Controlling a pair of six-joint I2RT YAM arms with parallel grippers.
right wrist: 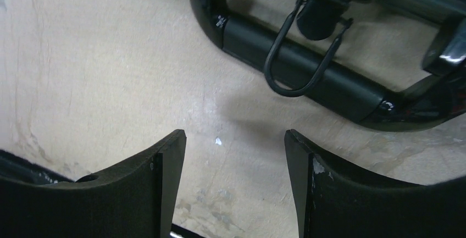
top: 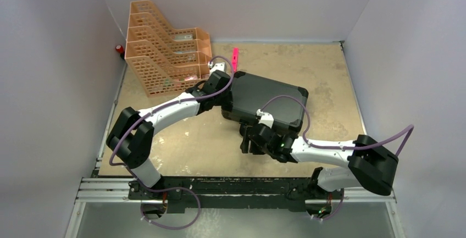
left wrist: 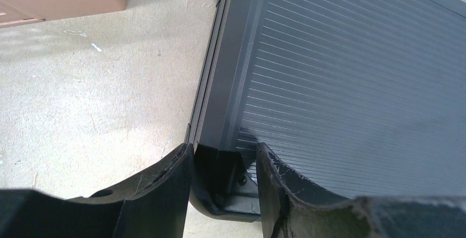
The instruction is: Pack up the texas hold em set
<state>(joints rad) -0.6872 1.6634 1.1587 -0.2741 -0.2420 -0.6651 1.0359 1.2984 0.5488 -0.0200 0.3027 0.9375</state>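
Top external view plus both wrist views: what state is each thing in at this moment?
black case: lid closed, lying flat and skewed on the table.
handle: sticking out from the case's near side, not held.
left gripper: part open around the case's corner.
right gripper: open, over bare table, short of the handle.
orange mesh trays: upright, far left.
pink marker: lying behind the case.

Top overhead, wide; wrists close, sharing case (top: 269, 98).
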